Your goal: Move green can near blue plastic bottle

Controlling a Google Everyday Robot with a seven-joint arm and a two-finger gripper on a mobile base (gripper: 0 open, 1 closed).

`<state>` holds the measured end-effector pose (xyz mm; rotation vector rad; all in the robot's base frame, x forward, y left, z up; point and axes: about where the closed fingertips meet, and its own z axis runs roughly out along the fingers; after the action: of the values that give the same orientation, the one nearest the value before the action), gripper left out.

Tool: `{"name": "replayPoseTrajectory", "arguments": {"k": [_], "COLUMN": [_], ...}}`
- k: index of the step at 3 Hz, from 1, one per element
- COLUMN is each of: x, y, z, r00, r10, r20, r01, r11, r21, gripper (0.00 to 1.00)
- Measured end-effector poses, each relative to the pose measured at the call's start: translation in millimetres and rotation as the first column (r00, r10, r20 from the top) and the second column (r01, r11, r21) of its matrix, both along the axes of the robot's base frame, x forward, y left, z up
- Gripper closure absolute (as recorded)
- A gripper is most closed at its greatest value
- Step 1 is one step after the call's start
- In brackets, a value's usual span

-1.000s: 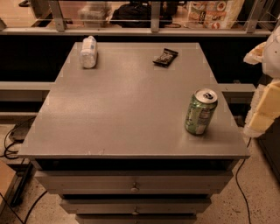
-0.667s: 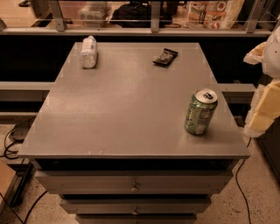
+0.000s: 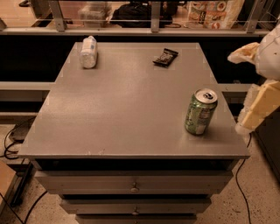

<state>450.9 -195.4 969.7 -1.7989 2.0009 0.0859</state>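
Observation:
The green can (image 3: 200, 112) stands upright on the grey table (image 3: 118, 109), near its front right corner, silver top with pull tab showing. The blue plastic bottle (image 3: 88, 52) lies on its side at the table's back left, far from the can. My gripper (image 3: 256, 111) hangs at the right edge of the camera view, just off the table's right side, to the right of the can and apart from it. It holds nothing that I can see.
A small dark snack packet (image 3: 165, 57) lies at the back of the table, right of centre. A railing and shelf with bags (image 3: 210, 11) run behind the table. Drawers (image 3: 133, 186) sit below the top. Cables (image 3: 13, 140) lie on the floor at left.

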Motion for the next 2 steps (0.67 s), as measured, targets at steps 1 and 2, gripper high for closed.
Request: {"name": "replayPoseTrajectory", "arguments": {"k": [1, 2], "x": [0.2, 0.2], "y": [8.2, 8.2], "z": [-0.7, -0.7], "r00": [0.9992, 0.9992], "r10": [0.039, 0.039], "r20": [0.003, 0.003], "r01": [-0.039, -0.039], "r11": [0.999, 0.999], "r21": [0.028, 0.028], "gripper": [0.00, 0.00]}}
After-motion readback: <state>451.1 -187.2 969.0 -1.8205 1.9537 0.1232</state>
